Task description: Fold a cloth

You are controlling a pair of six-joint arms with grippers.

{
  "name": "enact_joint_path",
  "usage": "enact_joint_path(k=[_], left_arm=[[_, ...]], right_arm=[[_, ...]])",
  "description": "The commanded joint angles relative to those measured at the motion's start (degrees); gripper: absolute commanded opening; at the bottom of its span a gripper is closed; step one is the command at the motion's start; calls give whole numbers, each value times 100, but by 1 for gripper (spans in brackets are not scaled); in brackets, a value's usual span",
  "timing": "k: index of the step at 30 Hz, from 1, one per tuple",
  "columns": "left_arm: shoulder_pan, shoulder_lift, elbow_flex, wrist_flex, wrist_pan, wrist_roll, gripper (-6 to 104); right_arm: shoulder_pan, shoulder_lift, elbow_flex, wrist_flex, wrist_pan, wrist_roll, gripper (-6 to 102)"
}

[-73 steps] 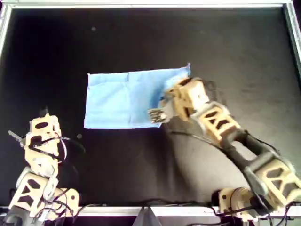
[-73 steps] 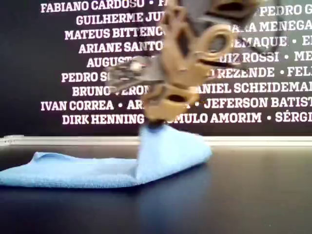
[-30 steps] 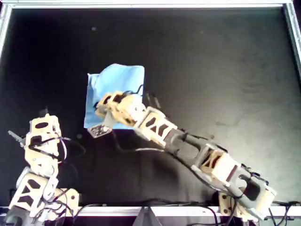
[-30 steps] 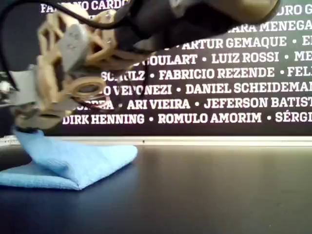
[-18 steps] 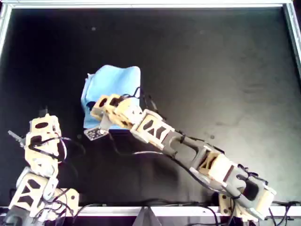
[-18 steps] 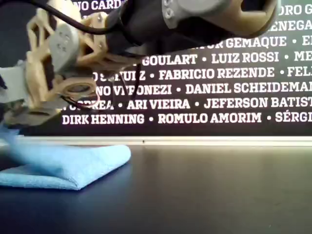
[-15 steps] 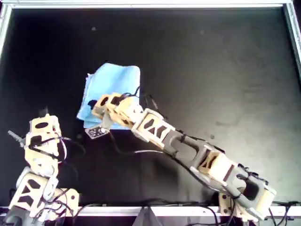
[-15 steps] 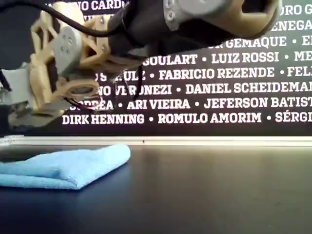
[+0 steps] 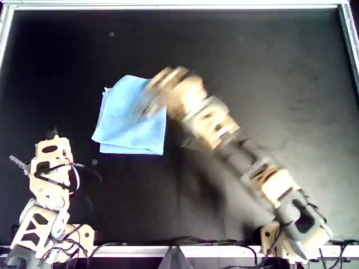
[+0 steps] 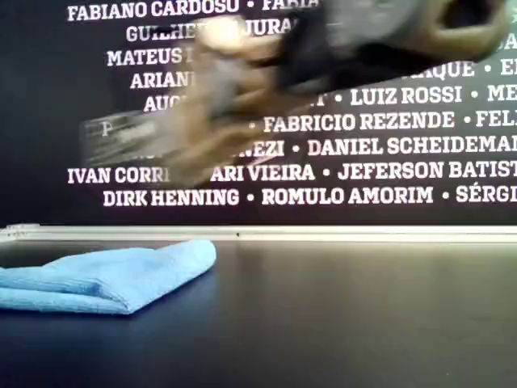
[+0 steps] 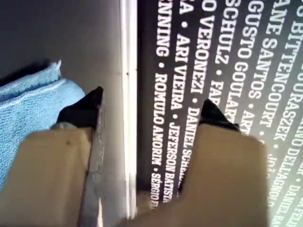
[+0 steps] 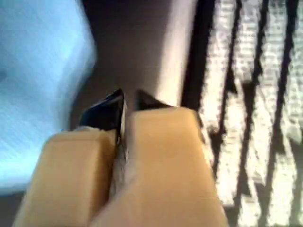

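The light blue cloth (image 9: 132, 117) lies folded in a small layered stack left of centre in the overhead view, flat on the black table (image 9: 252, 73). It also shows low at the exterior view's left, cloth (image 10: 113, 275). My right gripper (image 12: 129, 100) is motion-blurred, its jaws close together with nothing between them. It hovers above the cloth's far right corner in the overhead view, right gripper (image 9: 150, 100). My left gripper (image 11: 152, 101) is open and empty, parked at the overhead view's lower left, left gripper (image 9: 50, 147), apart from the cloth (image 11: 28, 104).
A metal rim (image 9: 179, 5) frames the black table. Behind it in the exterior view stands a dark wall with white printed names (image 10: 388, 145). The right arm (image 9: 252, 168) stretches diagonally from the overhead view's lower right.
The right gripper carried the cloth's edge over to the overhead view's left, let it go, then lifted and swung back toward the right. The cloth settled flat. The left arm stayed still.
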Motion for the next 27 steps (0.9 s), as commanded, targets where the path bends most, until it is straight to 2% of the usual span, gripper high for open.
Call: enact_joint_path(k=[1,4,6,9,16,22,27], left_arm=[[44,132,-105,-35,9,18,71],[70,132,-97,-35,9,18,71],[79,132,-88,-35,-53,18,71],[79,132,-88,-35,-70,26,71],[79,132,-105,-35,-70,26,70],[79,132,-123,-35,-70,26,70],[35,132,-123,-35,-70,26,70]], right_arm=[[-1222,1230,-378,9,-70,44,0],[-2057,1687,-316,26,26,-35,2],[-2531,2030,-272,141,35,26,1],[-2944,2593,-53,809,35,-26,1],[-3076,4386,1160,3586,53,53,1],[-3173,6372,2250,4122,53,53,1],[-3173,8060,4280,4377,53,62,1]])
